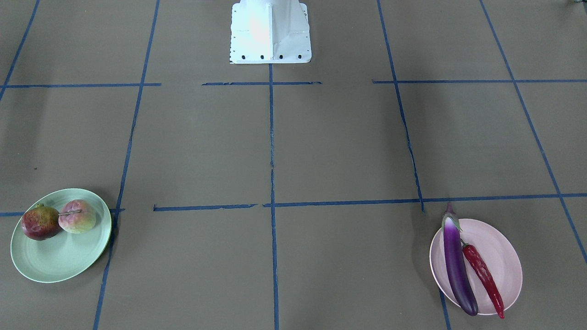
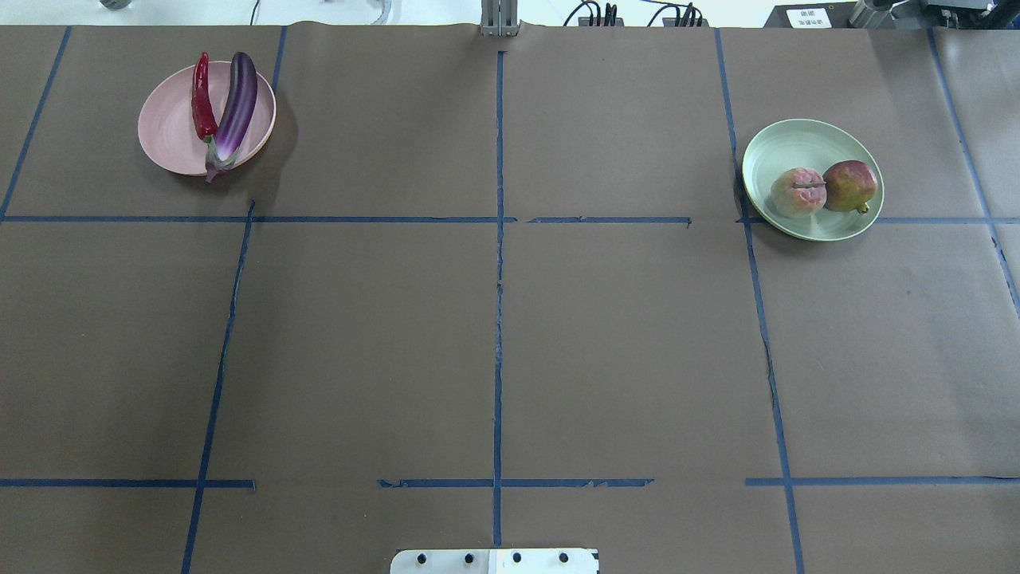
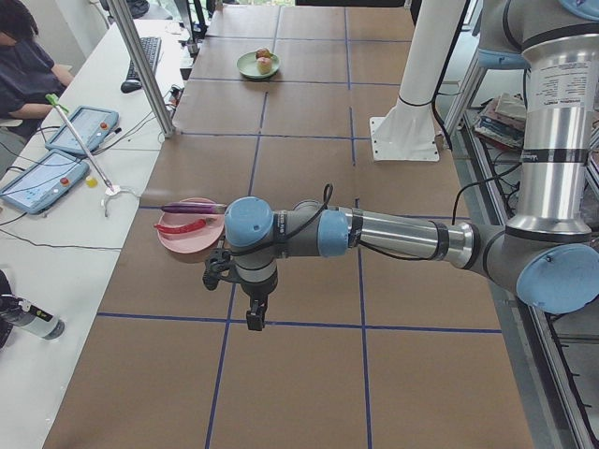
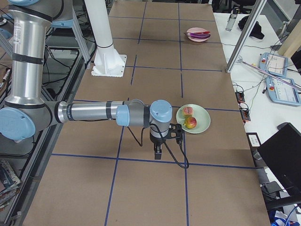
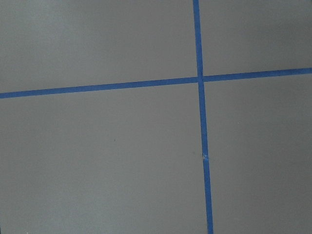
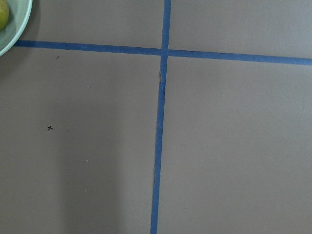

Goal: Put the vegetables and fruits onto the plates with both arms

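Observation:
The purple eggplant and the red chili pepper lie side by side on the pink plate. The dark-red pomegranate and the pink-green peach sit touching on the mint green plate. My left gripper hangs above the table near the pink plate, apart from it. My right gripper hangs above the table beside the green plate. I cannot tell whether either is open or shut. Neither shows in the overhead or front views.
The white base block stands at the table's robot side. Blue tape lines cross the brown table cover. Tablets and a seated person are at the operators' side. The green plate's rim shows in the right wrist view.

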